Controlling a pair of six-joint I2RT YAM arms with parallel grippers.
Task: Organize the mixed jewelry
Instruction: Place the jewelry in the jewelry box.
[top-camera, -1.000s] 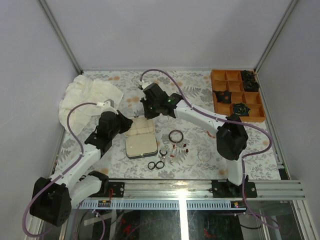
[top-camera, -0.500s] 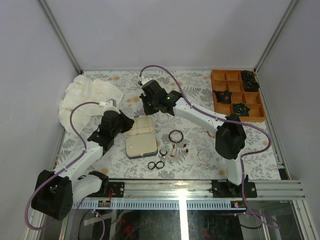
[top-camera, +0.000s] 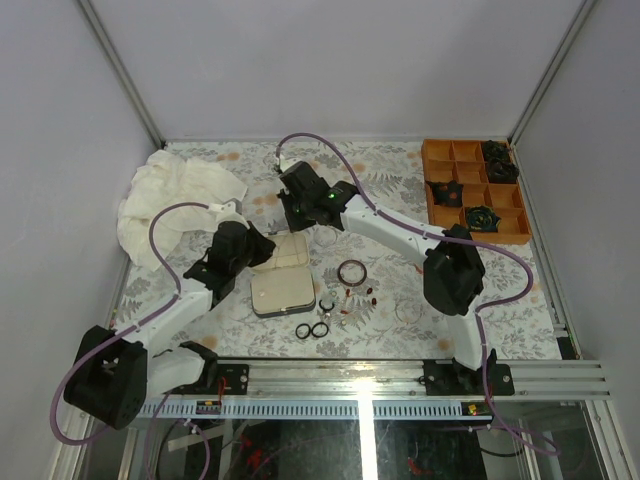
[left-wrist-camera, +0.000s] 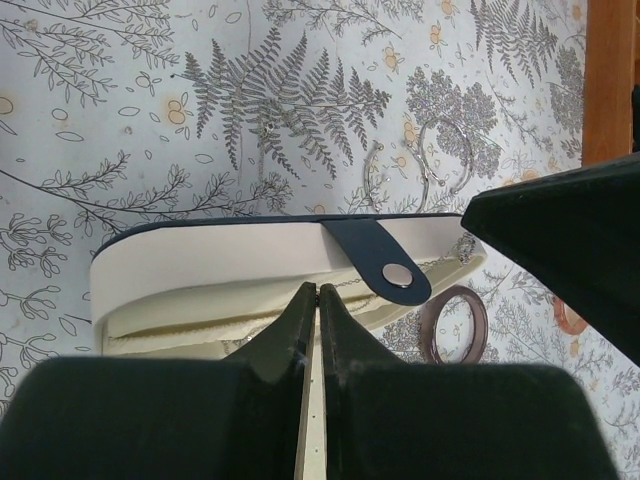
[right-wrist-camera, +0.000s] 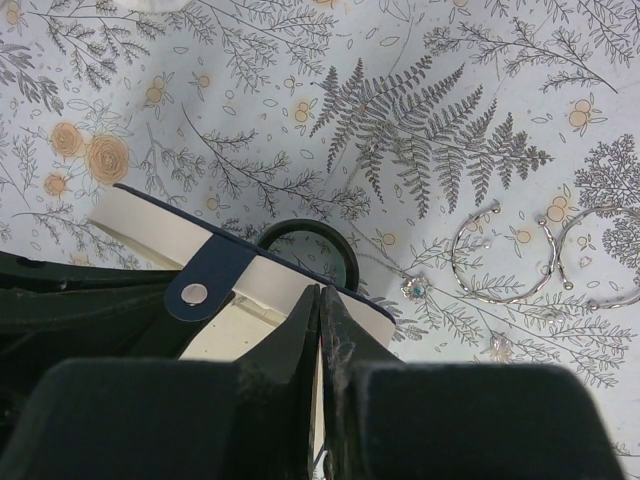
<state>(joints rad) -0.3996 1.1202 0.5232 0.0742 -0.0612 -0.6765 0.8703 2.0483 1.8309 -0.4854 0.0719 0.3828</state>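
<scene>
Fern-printed cloth (top-camera: 390, 170) spreads under everything, with the open case (top-camera: 281, 285) near its middle. We have both arms crowding that case: the left gripper (left-wrist-camera: 310, 292) and the right gripper (right-wrist-camera: 320, 292) are pinching a thin chain between them, tips near the cream lining. The jewelry lies loose just right of the case: bangle (top-camera: 351, 271), black rings (top-camera: 311, 330), beads (top-camera: 348, 298), wire hoops (top-camera: 408, 310). We judge two risks. The arms may clash over the case, or a shut tip may shove it into the pieces and scatter them.
</scene>
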